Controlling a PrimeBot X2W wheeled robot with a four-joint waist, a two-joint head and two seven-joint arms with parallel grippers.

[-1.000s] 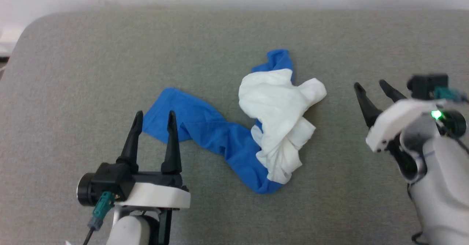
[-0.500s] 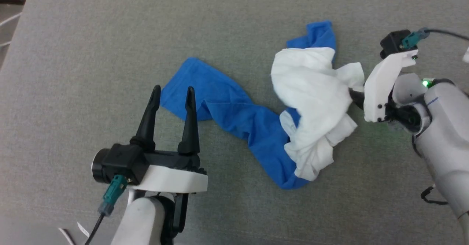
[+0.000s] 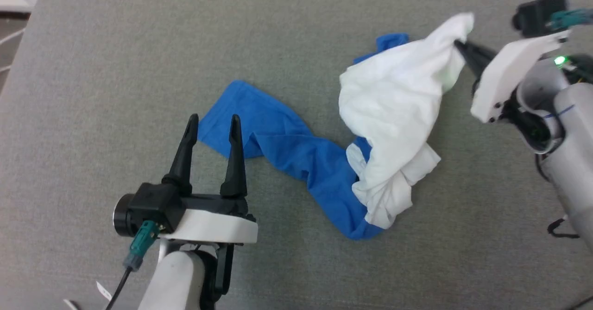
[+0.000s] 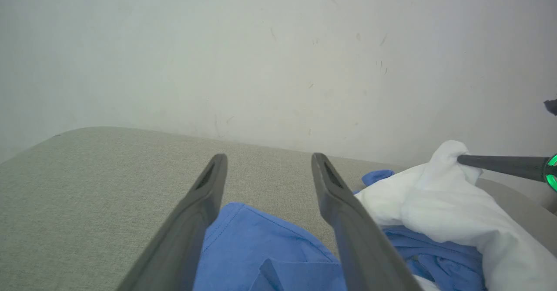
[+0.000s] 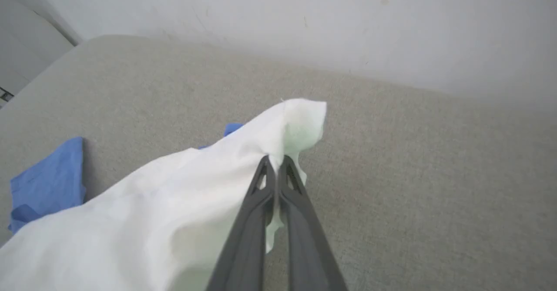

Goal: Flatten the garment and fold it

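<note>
A white corner of the one garment (image 3: 394,101) is pinched between the pressed-together fingers of the right gripper (image 5: 275,162), as is made plain in the right wrist view. The left gripper (image 3: 213,120) is seen with fingers spread, over a blue sleeve (image 3: 278,143). The crumpled cloth is laid on a grey woven surface (image 3: 116,46); a pale wall (image 4: 261,43) is shown in the wrist views.

no readable text, no labels
</note>
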